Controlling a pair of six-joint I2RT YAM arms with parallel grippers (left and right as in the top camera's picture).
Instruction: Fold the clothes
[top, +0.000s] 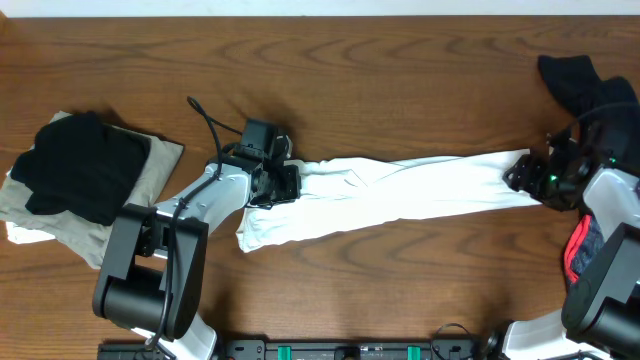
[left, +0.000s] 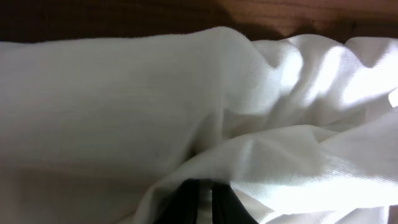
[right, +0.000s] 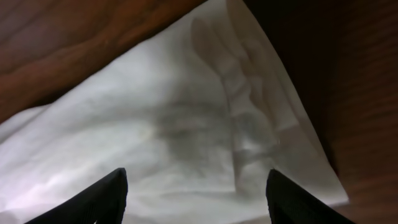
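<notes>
A white T-shirt (top: 400, 195) lies stretched in a long band across the middle of the table. My left gripper (top: 283, 182) is at its left end, shut on a fold of the white cloth (left: 205, 183). My right gripper (top: 522, 175) is at the shirt's right end, open, its fingers (right: 196, 193) spread wide over the cloth's corner without holding it. The white cloth shows in both wrist views (right: 186, 137). A black garment with red trim (top: 590, 245) lies at the right edge under my right arm. No logo or lettering shows.
A stack of folded clothes, black (top: 80, 165) on beige (top: 160, 160), sits at the left. Another dark garment (top: 580, 85) lies at the far right. The wooden table (top: 400, 90) shows behind the shirt.
</notes>
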